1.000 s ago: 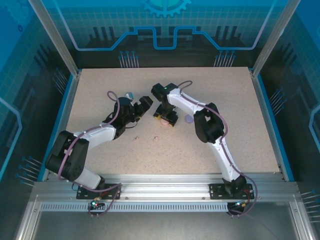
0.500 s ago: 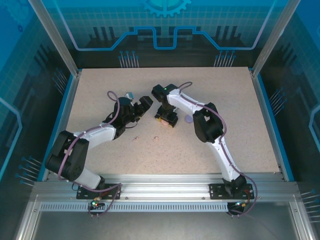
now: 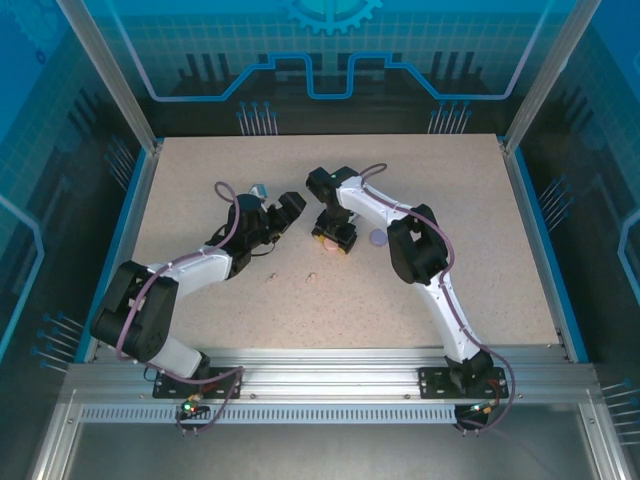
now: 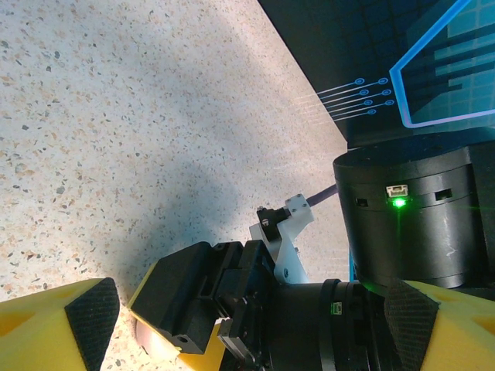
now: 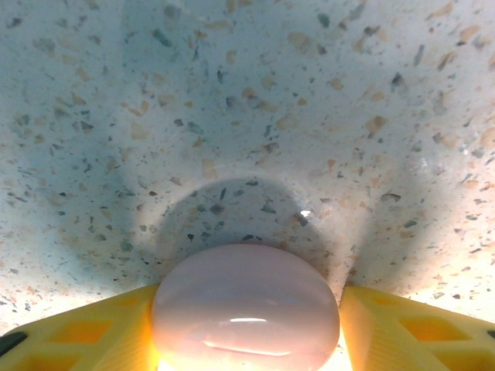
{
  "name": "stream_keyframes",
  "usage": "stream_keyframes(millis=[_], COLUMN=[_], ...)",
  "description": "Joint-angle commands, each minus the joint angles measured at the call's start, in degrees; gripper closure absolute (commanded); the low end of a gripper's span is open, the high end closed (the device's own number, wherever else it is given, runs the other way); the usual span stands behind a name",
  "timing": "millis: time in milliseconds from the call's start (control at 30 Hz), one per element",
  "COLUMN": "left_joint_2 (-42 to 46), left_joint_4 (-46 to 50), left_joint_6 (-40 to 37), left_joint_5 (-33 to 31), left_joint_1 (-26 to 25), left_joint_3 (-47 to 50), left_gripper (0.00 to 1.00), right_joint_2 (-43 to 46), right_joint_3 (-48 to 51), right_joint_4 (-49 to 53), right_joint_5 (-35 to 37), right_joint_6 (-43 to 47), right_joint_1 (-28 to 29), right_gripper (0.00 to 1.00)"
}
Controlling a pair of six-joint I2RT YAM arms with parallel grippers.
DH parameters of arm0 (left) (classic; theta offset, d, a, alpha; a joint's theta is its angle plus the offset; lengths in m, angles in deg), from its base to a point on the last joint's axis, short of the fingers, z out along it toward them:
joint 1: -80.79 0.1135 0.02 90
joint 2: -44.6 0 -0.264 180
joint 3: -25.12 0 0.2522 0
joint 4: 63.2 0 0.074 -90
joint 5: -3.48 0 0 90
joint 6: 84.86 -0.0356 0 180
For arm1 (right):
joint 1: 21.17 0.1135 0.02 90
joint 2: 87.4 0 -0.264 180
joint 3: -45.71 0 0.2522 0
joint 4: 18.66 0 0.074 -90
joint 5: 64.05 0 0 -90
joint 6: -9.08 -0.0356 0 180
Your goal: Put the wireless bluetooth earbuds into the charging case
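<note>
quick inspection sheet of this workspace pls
surface: speckled table, no spills seen
job's things: pink case under the right end effector; purple case beside it; left earbud and right earbud loose nearer the bases
clutter: nothing seen
end effectors: left end effector open, empty; right end effector astride the pink case, grip unclear
cables: purple cables looped along both arms
surroundings: blue panels, metal rail

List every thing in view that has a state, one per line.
Left gripper, open, empty.
Right gripper, fingers flanking the pink case, contact unclear.
Pink case, lid looks shut, on the table.
Purple case, on the table, lid too small to tell.
Left earbud, loose on the table.
Right earbud, loose on the table.
</note>
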Motion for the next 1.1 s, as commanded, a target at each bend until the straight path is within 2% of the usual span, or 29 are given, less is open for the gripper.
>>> stream_keyframes(millis=[0,200,433,667,867,1067], left_joint_2=[-0.6,-0.95,-0.8,2.78,4.17,-0.38], left_joint_4=[-1.85,-2.01,-1.45,-0.39,-3.93,-9.81], left_joint_6=[0.93,0.98,0.9,-2.5,-6.38,-10.38], left_joint_5=[0.49,0.49,0.66,2.3,6.25,11.63], left_joint_1=[0.33,0.28,0.19,0.28,0.19,-0.71], left_joint_3=[-0.62,-0.65,-0.41,3.41,8.37,8.61], left_gripper=[0.07,0.07,0.06,0.05,0.05,0.08], right_joint_2=[-1.96,-2.14,-1.75,3.01,6.32,5.73], right_joint_3=[-0.26,-0.48,-0.18,2.27,4.1,2.38], right_joint_4=[-1.3,-1.96,-2.44,-6.24,-10.76,-11.19], right_joint_5=[-0.45,-1.15,-1.24,-1.37,-4.45,-6.74], right_joint_6=[-0.38,-0.74,-0.29,3.0,4.58,4.45], right_joint_1=[-0.63,-0.57,-0.59,-1.07,-2.73,-4.3], right_gripper=[0.38,0.4,0.51,0.61,0.6,0.6])
